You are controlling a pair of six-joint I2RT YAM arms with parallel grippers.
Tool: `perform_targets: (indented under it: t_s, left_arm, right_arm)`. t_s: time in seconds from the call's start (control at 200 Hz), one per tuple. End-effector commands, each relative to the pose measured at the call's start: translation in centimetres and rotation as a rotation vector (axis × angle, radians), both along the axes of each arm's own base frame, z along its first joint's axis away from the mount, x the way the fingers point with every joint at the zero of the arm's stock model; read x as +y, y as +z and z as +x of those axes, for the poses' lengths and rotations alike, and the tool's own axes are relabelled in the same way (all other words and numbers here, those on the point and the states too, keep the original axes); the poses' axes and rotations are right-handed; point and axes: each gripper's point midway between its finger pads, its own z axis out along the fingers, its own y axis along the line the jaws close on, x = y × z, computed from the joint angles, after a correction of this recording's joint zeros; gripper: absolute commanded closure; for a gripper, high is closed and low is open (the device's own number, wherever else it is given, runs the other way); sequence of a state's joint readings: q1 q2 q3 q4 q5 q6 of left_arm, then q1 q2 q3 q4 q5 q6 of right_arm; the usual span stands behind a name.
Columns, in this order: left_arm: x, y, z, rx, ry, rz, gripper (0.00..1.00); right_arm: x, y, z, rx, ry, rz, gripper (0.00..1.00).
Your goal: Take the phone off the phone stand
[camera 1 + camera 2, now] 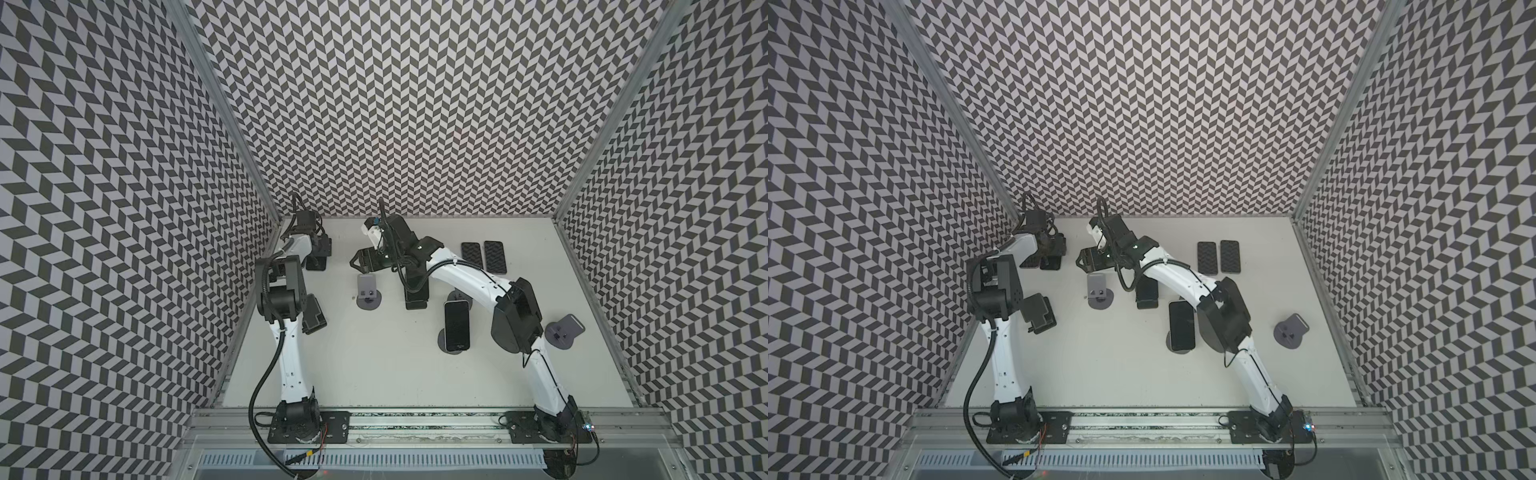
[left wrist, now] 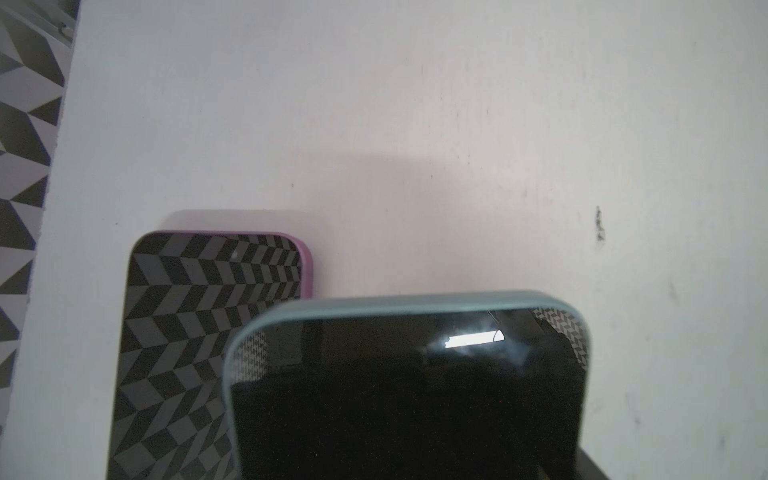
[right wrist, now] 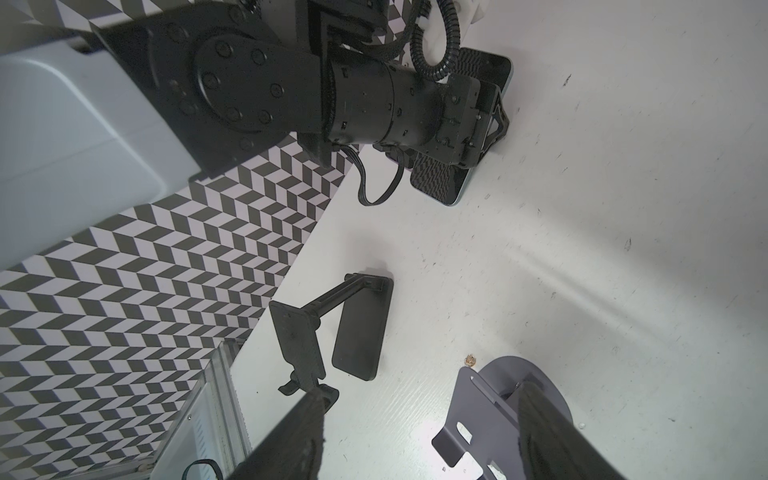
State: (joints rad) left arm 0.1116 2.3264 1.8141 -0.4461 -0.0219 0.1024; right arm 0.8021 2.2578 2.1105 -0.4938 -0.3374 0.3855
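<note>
At the far left corner of the table point(image 1: 374, 374), the teal-edged phone point(image 2: 407, 395) is pinched in the left gripper point(image 3: 494, 114) just beside a pink-edged phone point(image 2: 208, 332), seemingly to be laid down there, while the right gripper point(image 3: 419, 399) is held spread above an empty grey stand point(image 3: 482, 407).

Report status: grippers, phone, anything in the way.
Left gripper shut on teal-cased phone, off any stand, at the far-left corner. Right gripper open over empty grey stand. Pink-cased phone lies close beside the held one.
</note>
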Motion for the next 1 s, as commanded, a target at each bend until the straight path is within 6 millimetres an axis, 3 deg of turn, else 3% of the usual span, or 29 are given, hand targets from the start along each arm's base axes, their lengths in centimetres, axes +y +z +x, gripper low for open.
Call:
perform_targets:
  t_s: [0.0, 0.496, 0.701, 0.996]
  left_arm:
    - [-0.3, -2.4, -1.2, 0.054, -0.006, -0.029, 0.35]
    - [-0.7, -2.5, -1.1, 0.056, -0.025, -0.009, 0.34]
    - [-1.6, -3.1, -1.2, 0.069, -0.05, -0.025, 0.34]
    - [-1.3, -3.9, -1.6, 0.09, -0.046, -0.012, 0.33]
  right_arm:
    - [0.7, 0.8, 0.2, -0.026, 0.012, 0.026, 0.28]
    - [0.4, 0.9, 0.4, -0.017, 0.011, 0.036, 0.28]
    - [0.2, 0.5, 0.6, 0.001, 0.004, 0.037, 0.27]
    - [0.2, 0.7, 0.7, 0.009, -0.001, 0.048, 0.27]
